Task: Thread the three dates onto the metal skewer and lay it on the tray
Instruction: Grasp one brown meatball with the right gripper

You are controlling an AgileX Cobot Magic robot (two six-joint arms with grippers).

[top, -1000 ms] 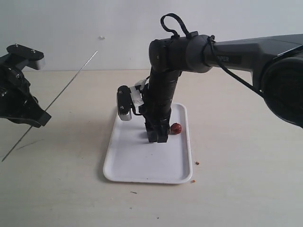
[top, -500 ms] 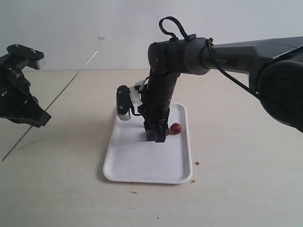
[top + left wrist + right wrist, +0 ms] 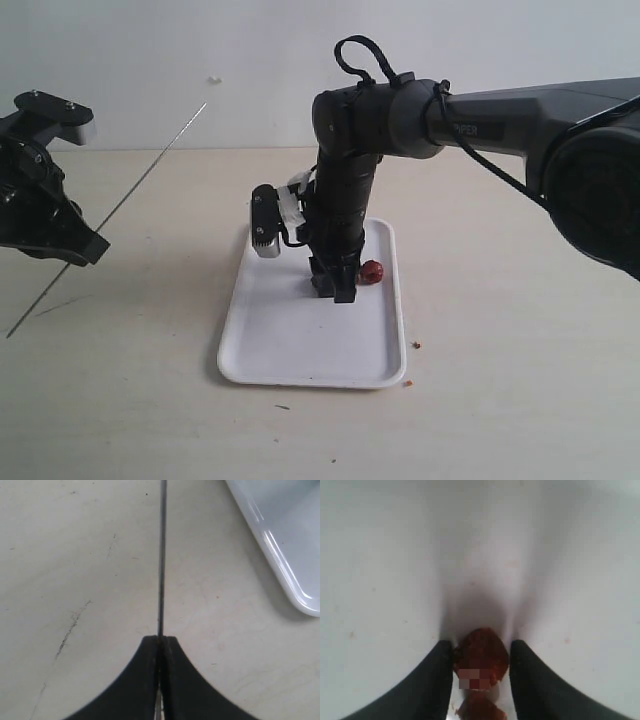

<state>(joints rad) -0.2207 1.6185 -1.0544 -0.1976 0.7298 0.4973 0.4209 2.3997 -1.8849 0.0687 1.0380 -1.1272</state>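
My right pincer (image 3: 335, 291) clamps a date (image 3: 482, 651) on the tray (image 3: 300, 345); left pincer (image 3: 160, 640) grips the skewer (image 3: 161, 555). Next, likely: lift, align date with tip

tray (image 3: 300, 350): plain glossy white, lower centre of the exterior view; bright highlights along its rim.
date (image 3: 373, 270): dark reddish-brown, just right of centre.
wrist-view date (image 3: 481, 655): deep red-brown mottled with darker wrinkles, low centre of the right wrist view.
metal skewer (image 3: 120, 205): thin dark grey line, upper left to lower left.
left gripper (image 3: 159, 640): matt black.
right gripper (image 3: 337, 292): black, on a dark grey arm with pale lettering.
table (image 3: 75, 580): pale cream, with faint dark scratches.
crumbs (image 3: 417, 345): tiny brown specks, right of the tray.
wall (image 3: 250, 60): plain grey-white.
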